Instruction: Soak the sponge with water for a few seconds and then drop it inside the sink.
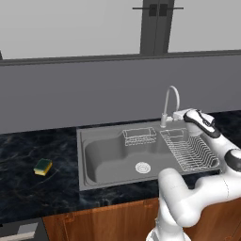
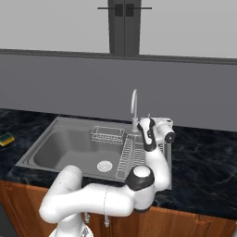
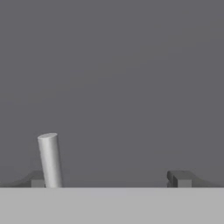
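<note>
The sponge point(image 1: 43, 166) point(image 2: 6, 138), yellow with a green top, lies on the dark counter left of the sink point(image 1: 83, 157) point(image 2: 42, 143). My gripper point(image 1: 179, 114) point(image 3: 108, 179) hovers at the base of the arched faucet point(image 1: 172, 100) point(image 2: 134, 107), at the sink's back right, far from the sponge. It is open and holds nothing. In the hand view a pale grey faucet lever point(image 3: 49, 160) stands tilted between the fingertips, close to the left one point(image 3: 36, 179). The grey wall lies behind it. The water is out of view.
A wire dish rack point(image 1: 189, 151) point(image 2: 131, 156) fills the sink's right side, and a small wire basket point(image 1: 139, 136) point(image 2: 108, 134) hangs at the back of the basin. The round drain point(image 1: 142, 167) point(image 2: 104, 165) sits in the basin floor. Wooden cabinets run below the counter.
</note>
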You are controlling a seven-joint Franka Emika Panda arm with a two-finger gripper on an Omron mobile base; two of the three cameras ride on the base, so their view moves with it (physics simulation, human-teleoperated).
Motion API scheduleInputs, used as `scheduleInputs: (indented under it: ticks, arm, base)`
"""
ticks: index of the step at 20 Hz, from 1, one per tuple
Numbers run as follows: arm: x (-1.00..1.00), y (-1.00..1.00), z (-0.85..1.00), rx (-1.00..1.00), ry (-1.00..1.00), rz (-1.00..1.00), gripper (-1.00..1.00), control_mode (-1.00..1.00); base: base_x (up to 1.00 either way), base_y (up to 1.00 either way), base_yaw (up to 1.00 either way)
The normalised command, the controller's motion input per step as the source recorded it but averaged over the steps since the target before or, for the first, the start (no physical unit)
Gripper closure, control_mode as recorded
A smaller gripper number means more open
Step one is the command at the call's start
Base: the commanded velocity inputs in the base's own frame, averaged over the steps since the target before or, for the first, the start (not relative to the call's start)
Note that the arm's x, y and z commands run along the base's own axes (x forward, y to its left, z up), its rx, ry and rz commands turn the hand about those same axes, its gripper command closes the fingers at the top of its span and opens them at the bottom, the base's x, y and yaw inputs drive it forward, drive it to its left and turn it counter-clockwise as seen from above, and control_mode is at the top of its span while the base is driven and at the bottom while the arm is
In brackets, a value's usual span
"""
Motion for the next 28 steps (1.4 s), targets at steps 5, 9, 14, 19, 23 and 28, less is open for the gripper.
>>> scheduleInputs:
  ticks: [5,9,14,19,23,28]
  arm:
    - [-0.04,-0.52,0.0,0.0,0.07,-0.1,-1.0,-1.0]
    - [-0.04,-0.55,0.0,0.0,0.07,-0.1,-1.0,-1.0]
    - [0.0,-0.58,-0.03,0.0,0.02,-0.07,-1.0,-1.0]
    - [0.0,-0.57,-0.09,0.02,0.0,-0.05,-1.0,-1.0]
    - [0.0,-0.6,-0.2,0.02,0.0,-0.03,-1.0,-1.0]
    - [0.0,-0.58,-0.19,0.03,0.0,-0.03,-1.0,-1.0]
  base:
    - [0.0,0.0,0.0]
    - [0.0,0.0,0.0]
    - [0.0,0.0,0.0]
    - [0.0,0.0,0.0]
    - [0.0,0.0,0.0]
    - [0.0,0.0,0.0]
